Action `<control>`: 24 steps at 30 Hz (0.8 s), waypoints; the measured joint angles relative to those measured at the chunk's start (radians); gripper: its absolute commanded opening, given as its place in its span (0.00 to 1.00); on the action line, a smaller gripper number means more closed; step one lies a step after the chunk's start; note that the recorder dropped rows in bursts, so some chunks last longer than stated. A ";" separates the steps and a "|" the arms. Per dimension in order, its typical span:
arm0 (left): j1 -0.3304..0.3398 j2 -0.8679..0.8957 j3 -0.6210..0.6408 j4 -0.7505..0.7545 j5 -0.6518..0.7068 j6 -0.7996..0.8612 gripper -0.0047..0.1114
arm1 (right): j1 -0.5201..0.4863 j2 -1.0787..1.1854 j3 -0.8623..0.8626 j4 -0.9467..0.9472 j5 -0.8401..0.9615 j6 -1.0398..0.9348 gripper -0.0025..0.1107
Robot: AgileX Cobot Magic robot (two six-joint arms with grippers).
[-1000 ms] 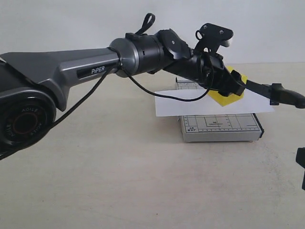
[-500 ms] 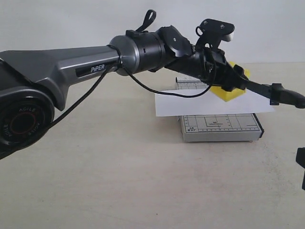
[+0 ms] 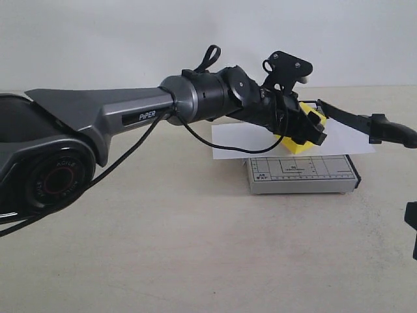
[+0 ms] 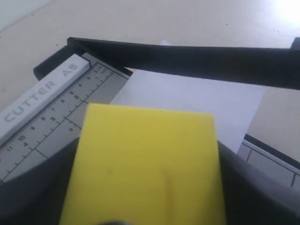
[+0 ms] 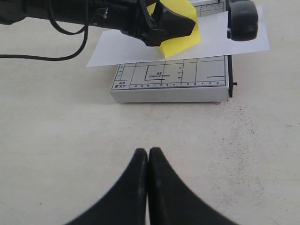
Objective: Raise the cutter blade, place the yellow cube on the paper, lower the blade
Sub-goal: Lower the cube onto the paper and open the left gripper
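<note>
The yellow cube (image 3: 297, 141) is held between the black fingers of my left gripper (image 3: 305, 130), low over the white paper (image 3: 234, 140); whether it touches I cannot tell. The paper lies across the grey gridded trimmer board (image 3: 300, 175). The cutter blade (image 3: 365, 120) is raised, slanting up to the right of the cube. In the left wrist view the cube (image 4: 147, 159) fills the gap in the left gripper (image 4: 147, 192), with the blade (image 4: 187, 58) and paper (image 4: 197, 101) beyond. My right gripper (image 5: 148, 157) is shut and empty over bare table, facing the board (image 5: 173, 79), cube (image 5: 180, 43) and blade handle (image 5: 243, 18).
The long grey left arm (image 3: 117, 114) with its loose black cable (image 3: 215, 140) spans the scene above the table. A black part (image 3: 411, 225) shows at the right edge. The beige tabletop (image 3: 195, 248) stretches in front of the board.
My left gripper has come down and a little left with the yellow cube, bringing it low over the paper. The blade stays raised and the right gripper has not moved.
</note>
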 measured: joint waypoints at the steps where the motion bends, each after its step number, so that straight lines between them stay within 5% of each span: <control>1: 0.000 0.000 0.000 0.004 0.000 0.000 0.61 | 0.000 0.000 0.000 0.000 0.000 0.000 0.02; 8: 0.000 0.000 0.000 0.008 -0.002 0.000 0.62 | 0.000 0.000 0.000 0.000 0.000 0.000 0.02; 16: 0.000 0.000 0.000 0.008 0.023 0.027 0.83 | 0.000 0.000 0.000 0.000 0.000 0.000 0.02; 24: 0.000 0.000 0.000 0.010 0.002 0.053 0.91 | 0.000 0.000 0.000 0.000 0.000 0.000 0.02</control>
